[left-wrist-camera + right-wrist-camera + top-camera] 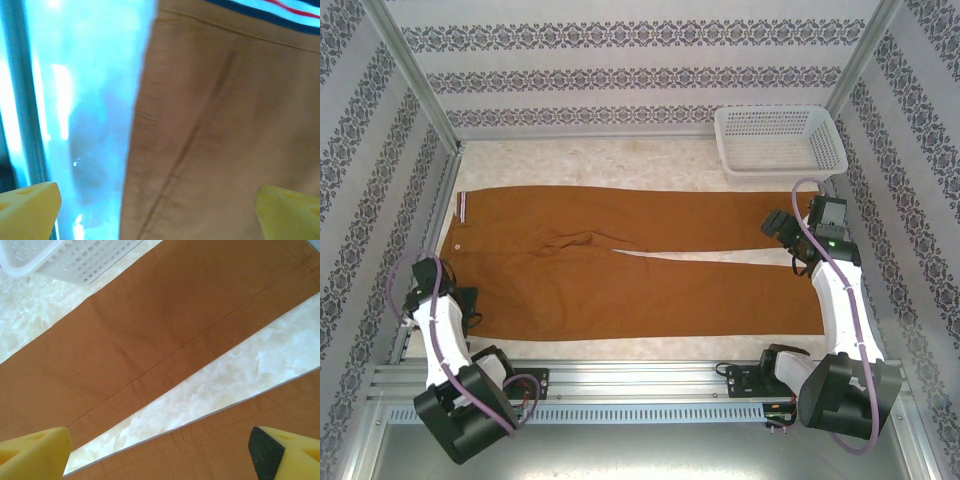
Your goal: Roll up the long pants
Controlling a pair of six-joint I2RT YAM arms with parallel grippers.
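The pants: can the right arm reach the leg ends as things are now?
Probably yes. The right gripper hangs open above the two legs of the pants, near their ends, and nothing lies between. The basket stands apart, behind them.

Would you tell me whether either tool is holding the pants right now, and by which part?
Neither: the left tool and right tool are open above the long pants.
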